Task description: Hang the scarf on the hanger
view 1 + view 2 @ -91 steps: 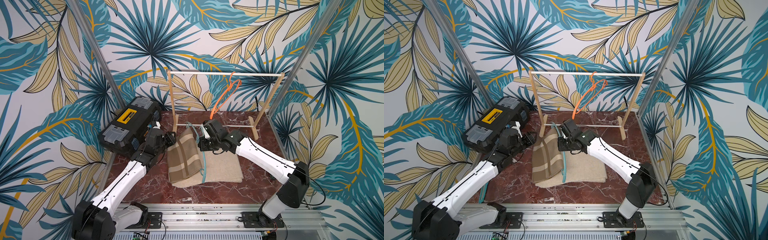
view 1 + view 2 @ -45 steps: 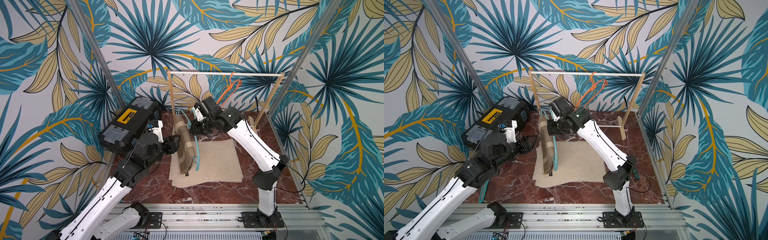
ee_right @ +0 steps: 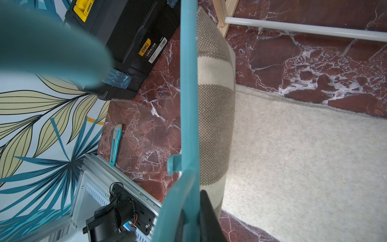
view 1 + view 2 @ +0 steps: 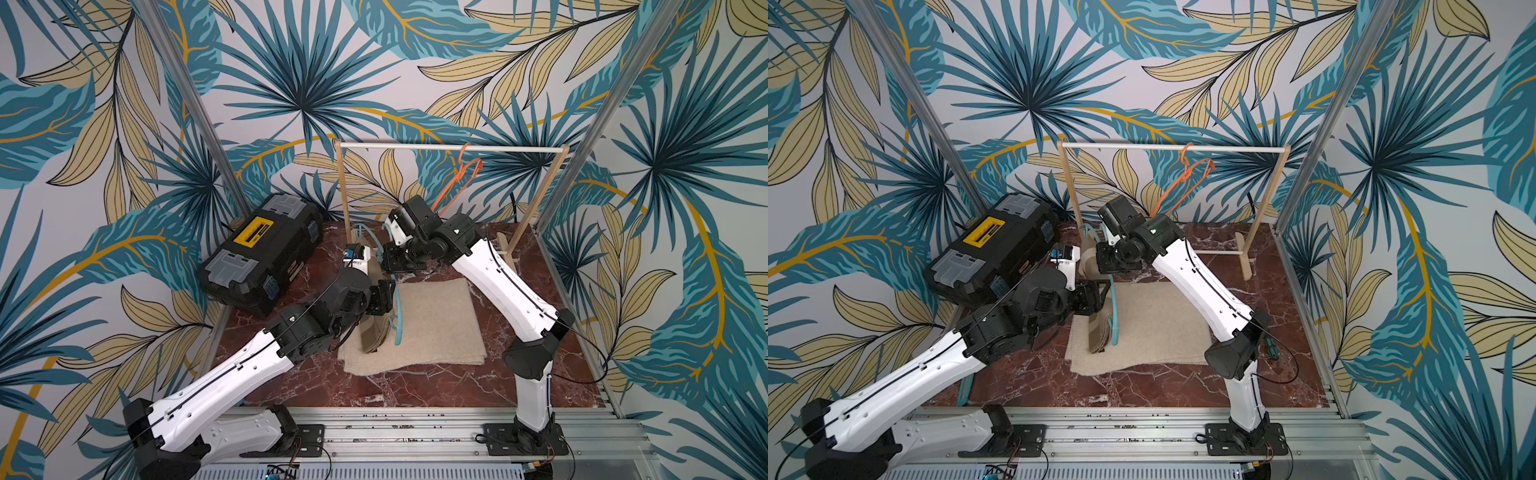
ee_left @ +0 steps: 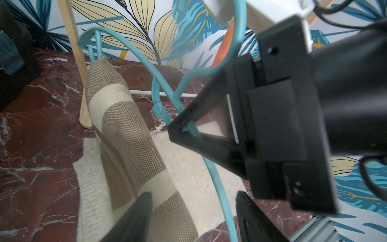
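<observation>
Right gripper (image 5: 185,128) clamped tight on teal plastic hanger (image 5: 217,184) near neck, holding it tilted up above beige felt mat (image 4: 436,324) on red marble table (image 4: 415,390) so cloth drapes free. Beige-and-brown checked knit scarf (image 5: 125,130) hangs over hanger's raised end, tail down at mat. Left gripper (image 5: 193,196) has jaws wide apart either side of scarf's lower part, pinching nothing; moving in towards scarf and hanger. Wooden rack (image 4: 449,146) behind.

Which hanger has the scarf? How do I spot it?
Find the wooden rack at the back. Just in front, above the beige mat, is the teal hanger. Unlike the bare orange hanger on the rack, it carries a striped scarf.
</observation>
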